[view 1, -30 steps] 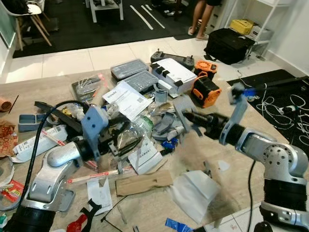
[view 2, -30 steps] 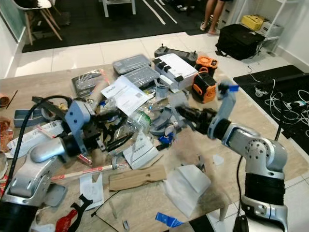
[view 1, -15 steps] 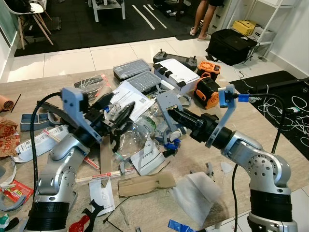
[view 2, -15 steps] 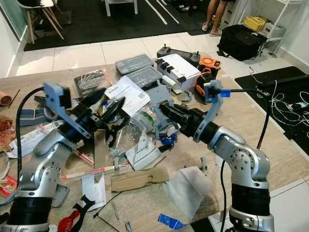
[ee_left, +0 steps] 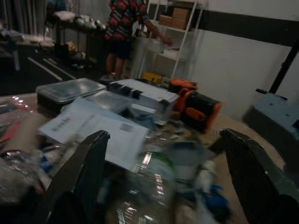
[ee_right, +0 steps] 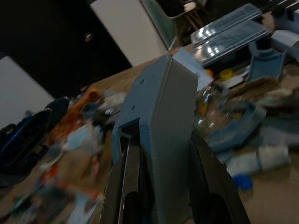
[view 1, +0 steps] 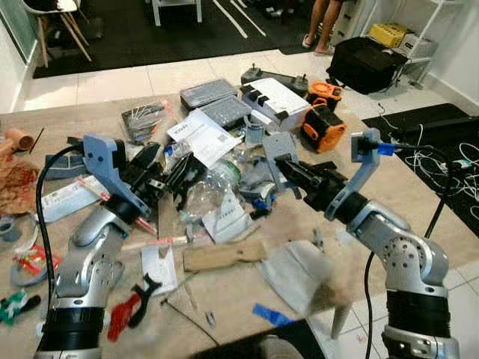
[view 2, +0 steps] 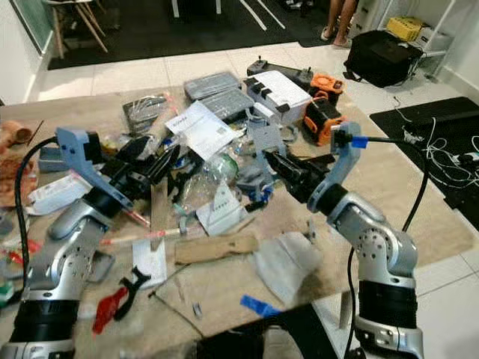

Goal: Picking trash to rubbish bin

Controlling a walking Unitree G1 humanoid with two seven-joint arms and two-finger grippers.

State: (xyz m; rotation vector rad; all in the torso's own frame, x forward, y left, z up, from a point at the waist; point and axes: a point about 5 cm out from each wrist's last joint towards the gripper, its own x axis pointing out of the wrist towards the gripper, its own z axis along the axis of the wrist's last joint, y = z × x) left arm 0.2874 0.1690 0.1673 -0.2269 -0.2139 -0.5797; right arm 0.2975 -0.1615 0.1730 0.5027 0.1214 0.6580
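The right gripper (view 1: pixel 288 166) holds a flat grey-blue plastic bracket piece (view 1: pixel 278 148) clenched between its two black fingers (ee_right: pixel 128 179), lifted clear of the cluttered wooden bench (view 1: pixel 389 187); in the right wrist view the piece (ee_right: pixel 161 116) stands up from between the fingers as a smooth angular slab with a notch at one edge. The left gripper (view 1: pixel 171 166) hovers just above the litter with its fingers (ee_left: pixel 88 163) spread apart and nothing between them; directly beyond them lies a crumpled clear plastic bottle (view 1: pixel 206 191) with a glossy, crinkled skin, close to the fingertips but not touching as far as can be seen.

Around the bottle lie a white printed paper sheet (view 1: pixel 203 138), a torn strip of brown cardboard (view 1: pixel 224 256), a soft white tissue wad (view 1: pixel 288 273) and a small blue wrapper scrap (view 1: pixel 271 315). Farther back on the bench sit two grey ribbed plastic cases (view 1: pixel 215 101), a white box (view 1: pixel 275 99) and an orange and black tool (view 1: pixel 323 129). A person's legs (view 1: pixel 323 22) stand on the floor beyond.

Compared with half a second ago the whole scene has shifted with the camera, the left gripper sits slightly higher with its fingers spread much as before, and the right gripper keeps its hold on the grey-blue piece
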